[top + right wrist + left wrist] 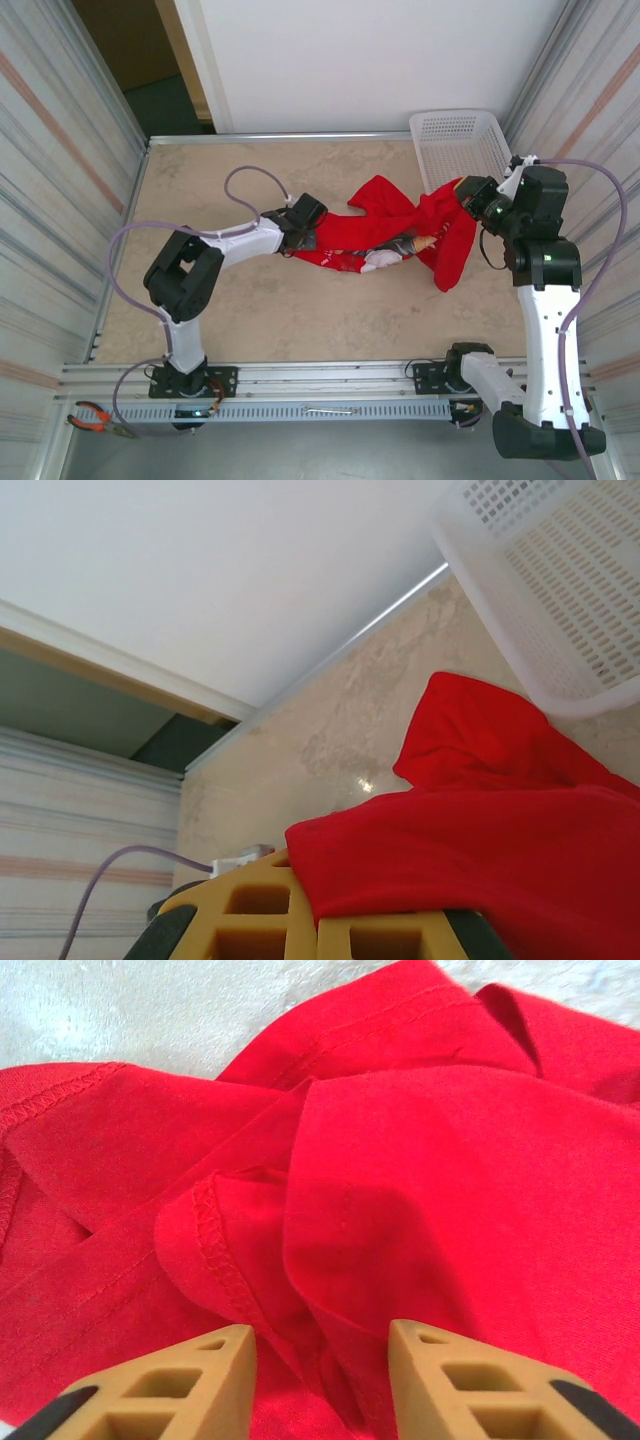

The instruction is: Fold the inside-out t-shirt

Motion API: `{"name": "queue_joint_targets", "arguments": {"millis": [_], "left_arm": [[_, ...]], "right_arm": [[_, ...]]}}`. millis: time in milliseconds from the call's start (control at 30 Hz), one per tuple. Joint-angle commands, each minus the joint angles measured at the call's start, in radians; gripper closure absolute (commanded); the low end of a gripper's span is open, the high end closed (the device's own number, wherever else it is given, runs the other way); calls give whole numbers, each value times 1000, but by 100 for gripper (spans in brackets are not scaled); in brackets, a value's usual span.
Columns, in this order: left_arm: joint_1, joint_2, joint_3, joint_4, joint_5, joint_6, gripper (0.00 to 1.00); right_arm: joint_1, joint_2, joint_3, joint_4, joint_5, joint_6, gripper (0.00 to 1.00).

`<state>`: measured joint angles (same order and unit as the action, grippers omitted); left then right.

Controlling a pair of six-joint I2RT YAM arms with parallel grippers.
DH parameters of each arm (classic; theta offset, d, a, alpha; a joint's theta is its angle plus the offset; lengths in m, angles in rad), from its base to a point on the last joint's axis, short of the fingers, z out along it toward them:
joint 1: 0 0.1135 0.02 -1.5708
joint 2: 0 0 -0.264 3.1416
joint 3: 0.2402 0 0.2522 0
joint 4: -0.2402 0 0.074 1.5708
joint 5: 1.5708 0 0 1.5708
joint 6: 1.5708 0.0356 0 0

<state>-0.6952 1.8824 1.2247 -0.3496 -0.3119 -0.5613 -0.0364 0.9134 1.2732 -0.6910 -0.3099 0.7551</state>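
Observation:
The inside-out t-shirt (400,225) is a bright red bunch lying across the middle of the table, with a white-and-yellow print (382,259) showing at its near side. My right gripper (466,195) is shut on the shirt's right end and holds it lifted, so a flap hangs down beside the basket. In the right wrist view its fingers (318,925) are pressed together with red cloth (480,850) draped over them. My left gripper (301,240) is at the shirt's left end. Its jaws (320,1338) stand apart, straddling a hemmed fold of the red fabric (420,1160).
A white mesh basket (460,140) stands at the back right corner, close to the right gripper, its rim (520,670) below the lifted cloth. Orange-handled pliers (95,418) lie off the table's near left. Bare tabletop (300,310) stretches in front of the shirt.

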Motion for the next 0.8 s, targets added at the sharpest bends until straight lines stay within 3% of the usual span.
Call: {"name": "queue_joint_targets", "arguments": {"millis": [0,167,300,400,567,667,767], "left_arm": [[5,14,25,-19,9,-31,71],[13,11,25,-17,10,-25,100],[29,-64,18,-20,9,18,100],[83,-189,1,-8,77,60,100],[298,-425,-78,175,465,35,100],[438,-513,-120,367,701,-87,100],[537,-546,-112,541,856,-211,100]], "right_arm": [[8,-16,8,2,12,-9,100],[9,-12,14,2,14,-11,100],[-8,11,68,-10,23,-39,100],[-88,48,154,-13,-21,-50,100],[-350,148,329,16,-175,-7,100],[-417,204,437,41,-206,47,100],[-459,234,490,115,-233,134,100]]}}
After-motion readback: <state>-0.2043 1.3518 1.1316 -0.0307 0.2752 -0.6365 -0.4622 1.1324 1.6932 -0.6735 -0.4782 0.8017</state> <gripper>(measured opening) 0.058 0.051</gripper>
